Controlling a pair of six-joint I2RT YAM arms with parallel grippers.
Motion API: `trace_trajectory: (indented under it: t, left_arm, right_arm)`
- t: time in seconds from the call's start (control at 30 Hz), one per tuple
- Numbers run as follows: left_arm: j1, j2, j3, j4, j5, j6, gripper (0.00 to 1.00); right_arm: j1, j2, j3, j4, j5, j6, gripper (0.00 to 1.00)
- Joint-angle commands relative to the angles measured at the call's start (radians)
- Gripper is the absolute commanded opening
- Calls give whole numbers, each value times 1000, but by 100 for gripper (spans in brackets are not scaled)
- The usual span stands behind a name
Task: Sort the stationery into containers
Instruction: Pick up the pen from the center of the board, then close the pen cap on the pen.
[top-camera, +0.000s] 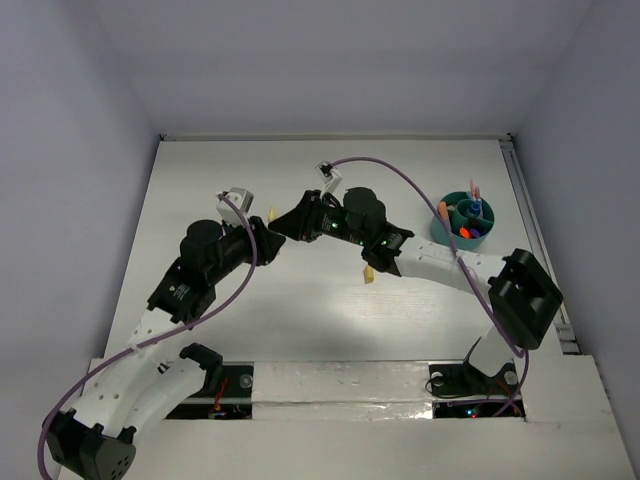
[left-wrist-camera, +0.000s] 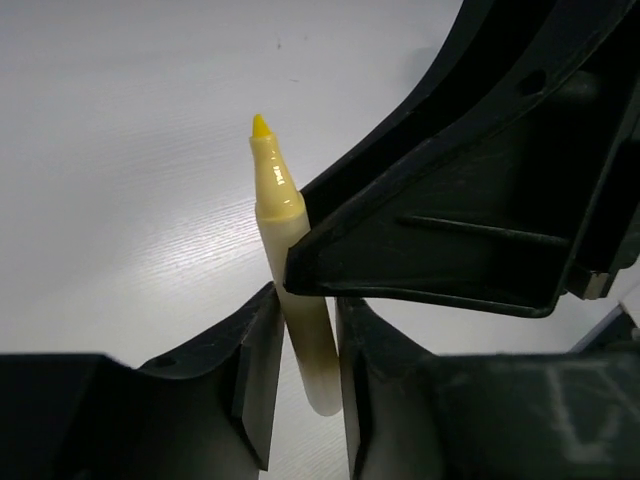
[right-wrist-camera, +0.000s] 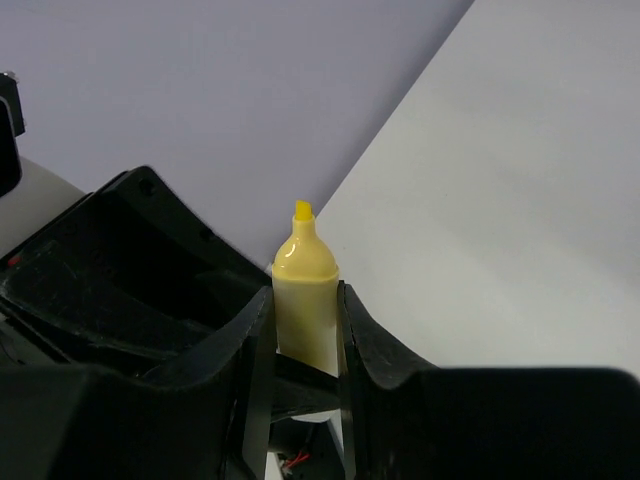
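Top: arms bent inward, left gripper (top-camera: 262, 228) and right gripper (top-camera: 290, 222) meeting, yellow marker (top-camera: 272, 213) between; teal organiser (top-camera: 440, 233) well to their right.
Left wrist: fingers (left-wrist-camera: 255, 370) clamp marker shaft, point past fingertips.
Right wrist: fingers (right-wrist-camera: 250, 360) pinch marker below chisel tip.

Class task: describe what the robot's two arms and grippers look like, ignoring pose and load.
Both the left arm and right arm have white lower links and black, blocky upper joints. A purple cable loops along each. The left gripper and right gripper have matt black moulded plastic fingers; no markings are legible.
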Motion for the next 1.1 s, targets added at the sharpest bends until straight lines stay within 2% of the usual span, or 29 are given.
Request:
trace_trajectory:
  t: [0.0,0.03,0.07,0.1,0.23,0.33,0.37,0.47,0.57,0.63,0.73,0.77,0.8,0.83,0.87,0.97,1.0,1.03,1.07]
  left_arm:
    - [4,4,25,28,-1,6,22]
    - [4,4,26,26,-1,8,16]
    - [4,0,26,25,-5,8,3]
    - [4,-2,28,25,-8,8,0]
    - [13,-14,25,31,2,8,0]
    - [13,-16,23,39,32,9,0]
    - [13,-17,22,40,48,11,0]
    - [13,-19,19,46,71,14,0]
    - [13,-19,20,49,78,17,0]
    - [13,-17,19,49,79,17,0]
    - [13,-16,20,48,81,19,0]
    - [13,-14,20,46,81,19,0]
    - [13,-11,20,46,81,20,0]
    - [13,-10,19,46,84,20,0]
    - [13,-7,19,46,88,20,0]
    - [13,1,22,46,93,20,0]
    - [13,1,20,46,93,20,0]
    - [13,3,19,48,91,20,0]
    - [13,1,19,45,93,19,0]
  right_arm:
    - [10,-12,12,67,-10,4,8]
    - [10,-14,12,66,-10,4,7]
    - [10,-15,10,63,-7,1,8]
    - [10,-17,7,60,-1,0,8]
    - [10,-35,-9,43,25,-16,16]
    - [10,-70,-23,-3,76,-51,32]
    - [10,-84,-31,-15,90,-71,41]
    - [-37,-155,-86,-54,128,-89,59]
    - [-115,-250,-173,-84,142,-98,69]
    - [-170,-302,-195,-165,180,-118,68]
    - [-211,-321,-215,-346,237,-209,52]
    - [-211,-318,-214,-451,260,-267,31]
    - [-211,-311,-209,-509,285,-293,15]
    - [-211,-302,-207,-561,320,-313,4]
    - [-211,-276,-206,-646,335,-344,0]
    - [-220,-241,-236,-704,372,-362,0]
    - [-220,-215,-243,-712,375,-368,4]
    - [-220,-201,-249,-722,377,-370,14]
    - [-220,-187,-247,-730,381,-371,31]
